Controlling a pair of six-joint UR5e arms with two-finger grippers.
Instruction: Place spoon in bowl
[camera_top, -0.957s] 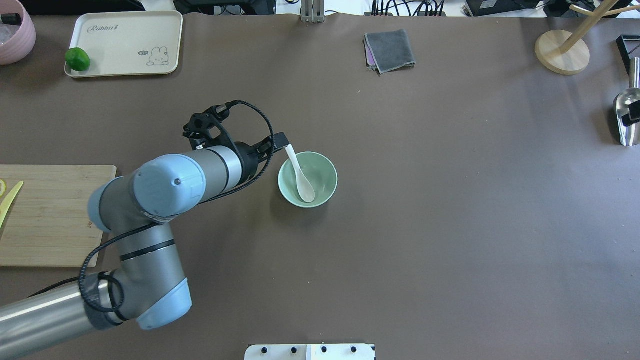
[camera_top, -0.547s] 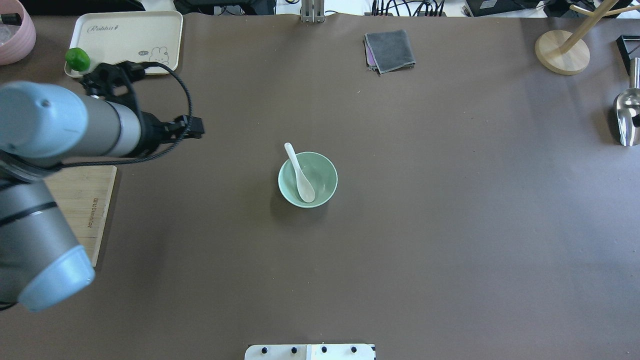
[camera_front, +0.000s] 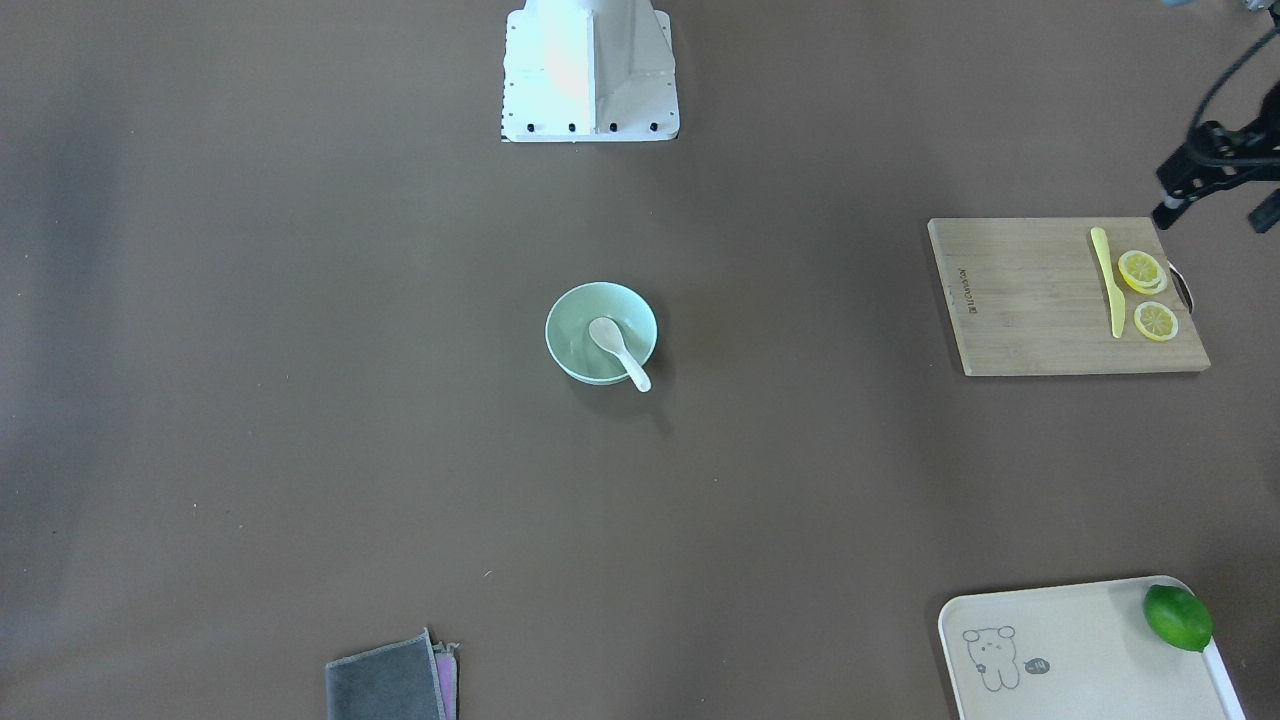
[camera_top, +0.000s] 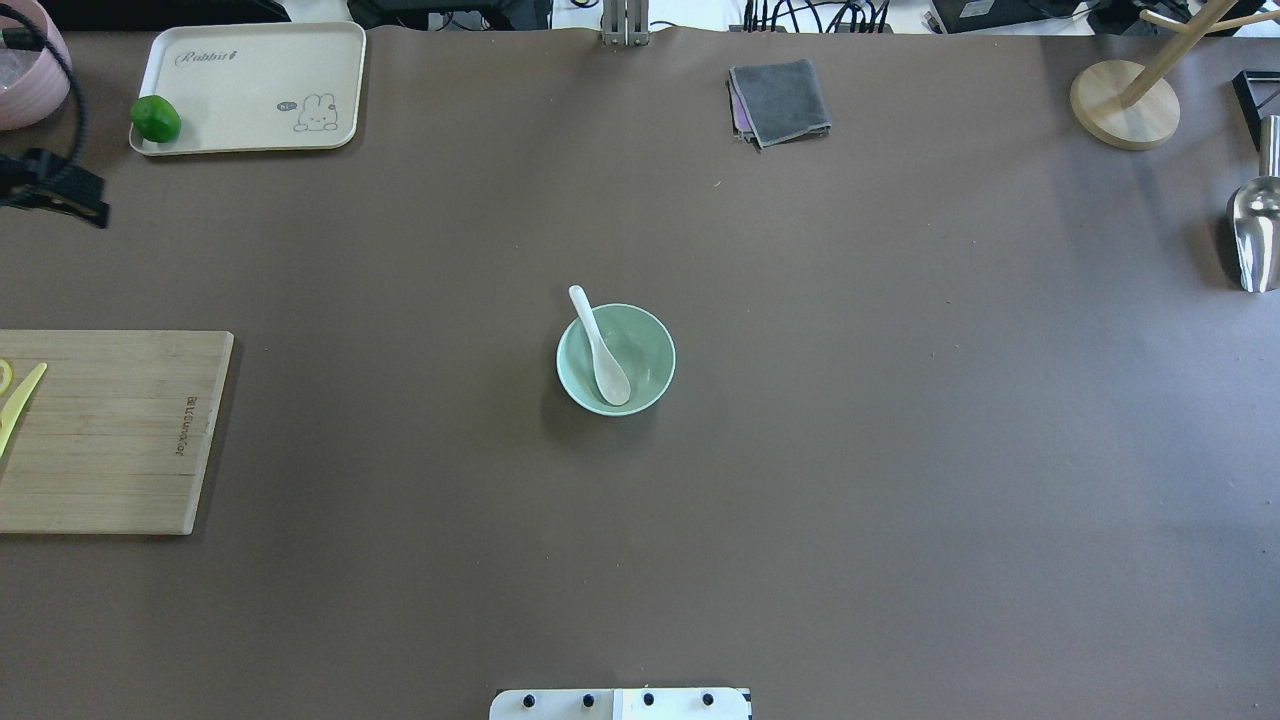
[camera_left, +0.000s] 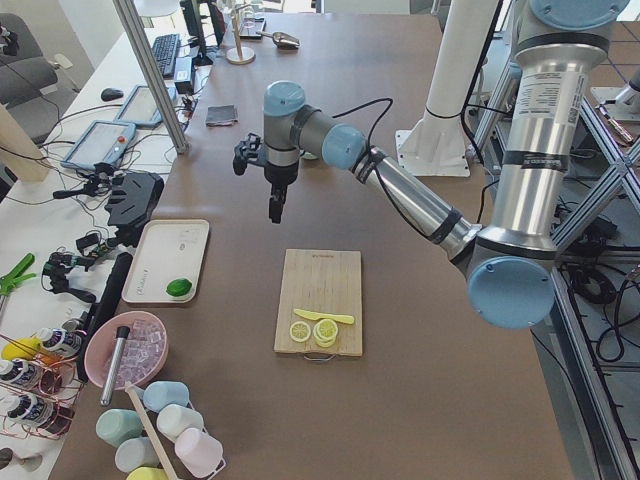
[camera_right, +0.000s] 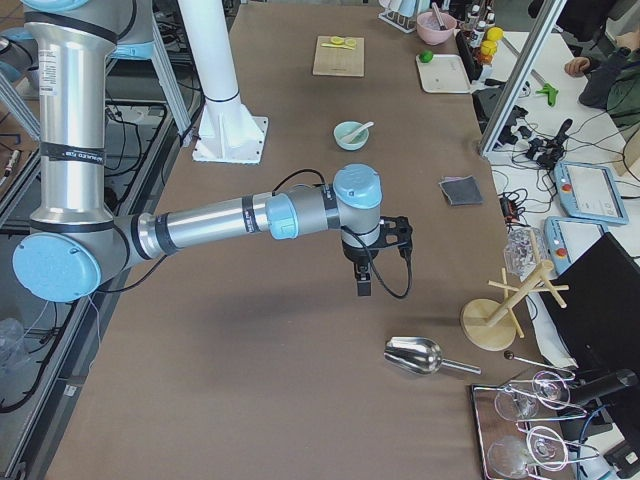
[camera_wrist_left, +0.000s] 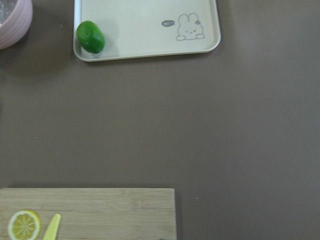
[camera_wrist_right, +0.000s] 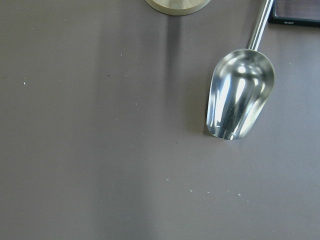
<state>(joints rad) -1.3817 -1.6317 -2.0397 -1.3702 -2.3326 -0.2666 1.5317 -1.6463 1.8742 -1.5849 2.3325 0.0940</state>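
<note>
Seeing spoon (camera_top: 600, 350) inside bowl (camera_top: 650, 345): scoop down on the bowl floor, handle leaning on the rim and poking out past it, toward the table's far side and the robot's left. Placing bowl upright near the middle of the table (camera_top: 900, 450), well apart from both arms.

Locating left gripper (camera_left: 274, 212) at the robot's left end of the table, pointing down over bare surface between tray (camera_top: 250, 80) and cutting board (camera_top: 110, 430). Its fingers are spread open, though out of frame in the left wrist view.

Locating right gripper (camera_right: 363, 285) only in the right side view, pointing down near metal scoop (camera_wrist_right: 240, 95) and round wooden stand base (camera_top: 1124, 104). Can't judge its finger state from there.

Also logging:
- lime (camera_top: 155, 118) at the tray's corner
- yellow knife (camera_front: 1104, 280) on the cutting board, just beside three lemon slices (camera_front: 1141, 270)
- folded grey cloth (camera_top: 780, 100) near the far edge
- pink bowl (camera_top: 30, 70) at the far left corner
</note>
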